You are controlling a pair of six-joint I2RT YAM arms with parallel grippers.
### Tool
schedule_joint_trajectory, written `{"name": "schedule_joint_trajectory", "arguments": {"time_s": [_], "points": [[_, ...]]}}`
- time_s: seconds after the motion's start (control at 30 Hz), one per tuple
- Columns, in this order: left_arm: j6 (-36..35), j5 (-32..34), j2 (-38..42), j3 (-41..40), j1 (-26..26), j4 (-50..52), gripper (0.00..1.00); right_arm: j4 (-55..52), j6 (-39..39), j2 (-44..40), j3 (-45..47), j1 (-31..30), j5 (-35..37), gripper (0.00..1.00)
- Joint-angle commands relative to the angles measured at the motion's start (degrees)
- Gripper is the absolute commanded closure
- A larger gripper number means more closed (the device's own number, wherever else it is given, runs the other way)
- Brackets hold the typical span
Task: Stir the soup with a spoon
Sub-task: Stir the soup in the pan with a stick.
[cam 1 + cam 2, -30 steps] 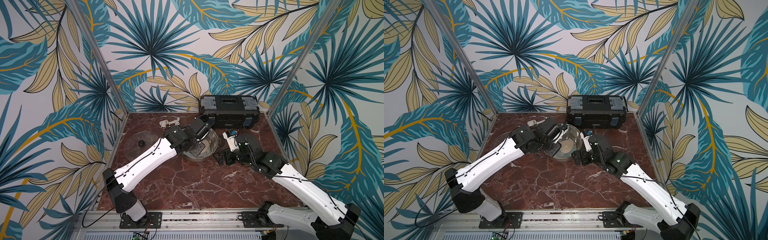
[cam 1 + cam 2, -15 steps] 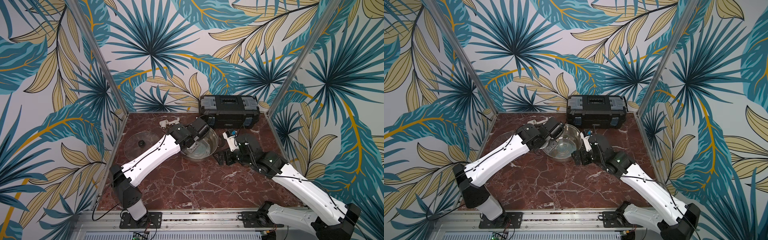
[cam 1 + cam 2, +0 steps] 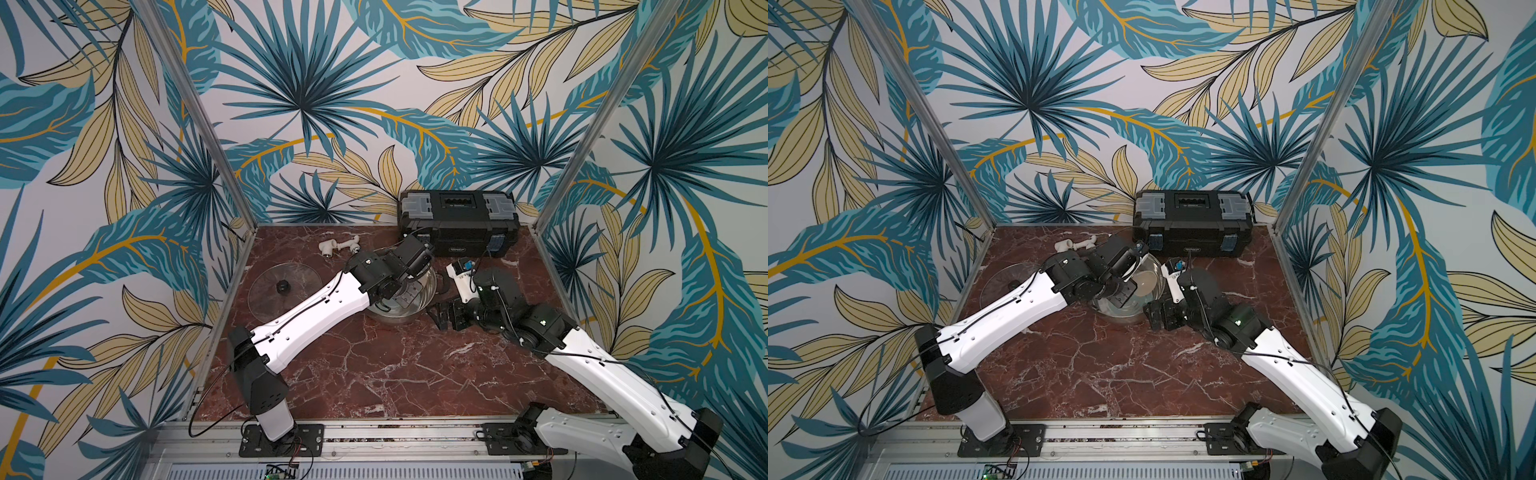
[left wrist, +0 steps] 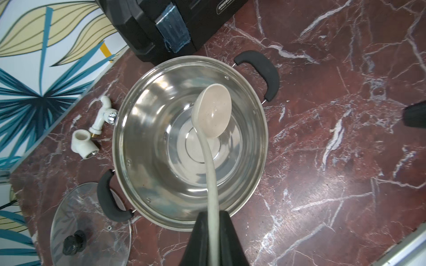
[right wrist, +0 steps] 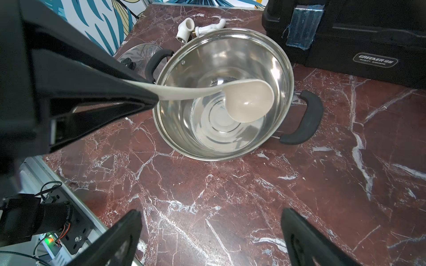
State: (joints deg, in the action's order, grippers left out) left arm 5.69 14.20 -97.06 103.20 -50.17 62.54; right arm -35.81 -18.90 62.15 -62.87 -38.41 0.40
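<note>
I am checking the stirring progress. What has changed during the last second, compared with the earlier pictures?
The left gripper, shut on the spoon, moved a little across the pot toward the right gripper, carrying the spoon's bowl with it. Nothing was picked up or let go. The right gripper, open beside the pot, and the pot, lid and toolbox stayed as they were.
</note>
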Motion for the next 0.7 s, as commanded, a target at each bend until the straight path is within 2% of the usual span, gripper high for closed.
{"name": "schedule_joint_trajectory", "arguments": {"time_s": [0.0, 0.13, 0.33, 0.53, 0.67], "points": [[3.2, -3.0, 5.0, -2.7, -0.1, 2.0, 1.00, 1.0, -0.4, 0.0, 0.9, -0.3, -0.1, 0.00], [3.9, -1.4, 7.9, -5.8, -0.1, 5.9, 1.00, 2.1, -0.8, 1.0, 0.7, -0.3, -1.0, 0.00], [2.3, 6.6, 7.9, -6.5, 0.0, 12.2, 1.00, 3.0, -1.0, 1.7, 0.5, -0.4, -1.7, 0.01], [-0.4, 15.2, 4.9, -4.1, 0.7, 12.5, 1.00, 2.5, -1.1, 1.2, 0.7, -0.4, -1.6, 0.01], [-2.5, 17.8, 3.0, -1.3, 1.0, 8.2, 1.00, 2.0, -0.9, 0.4, 1.2, -0.4, -1.0, 0.00]]}}
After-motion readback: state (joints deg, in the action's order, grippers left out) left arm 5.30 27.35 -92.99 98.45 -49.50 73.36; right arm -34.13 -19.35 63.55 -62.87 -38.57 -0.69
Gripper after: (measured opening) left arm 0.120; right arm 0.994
